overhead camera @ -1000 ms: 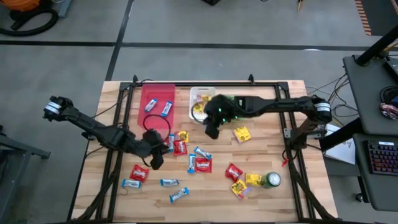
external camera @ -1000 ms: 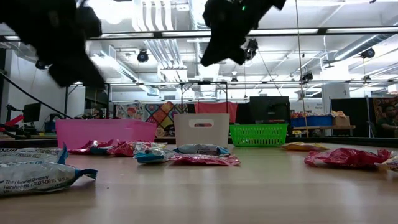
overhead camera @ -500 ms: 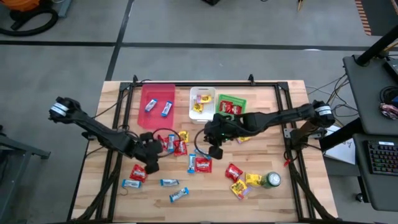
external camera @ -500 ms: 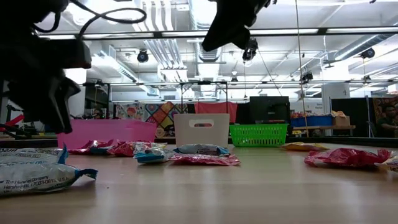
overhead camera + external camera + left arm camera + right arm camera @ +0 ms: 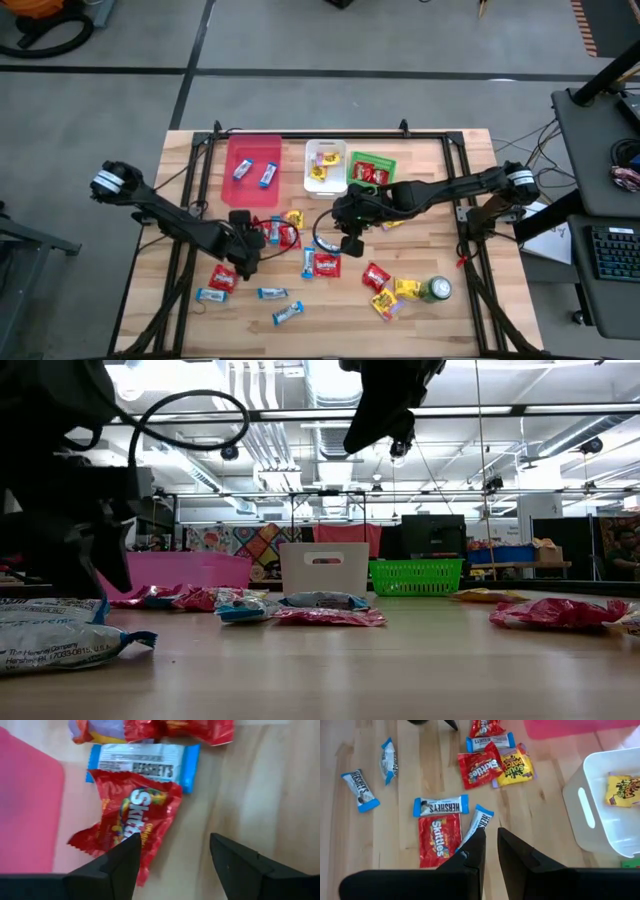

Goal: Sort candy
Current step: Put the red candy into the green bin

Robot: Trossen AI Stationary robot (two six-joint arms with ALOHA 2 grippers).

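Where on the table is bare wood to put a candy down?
Bare wood lies right of the green bin, above the green can, and along the near edge. It is crowded around the red Skittles packet in the middle.

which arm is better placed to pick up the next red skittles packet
Left. The left gripper hangs open right over a red Skittles packet beside the pink bin. The right gripper is shut, over the blue bars at mid-table.
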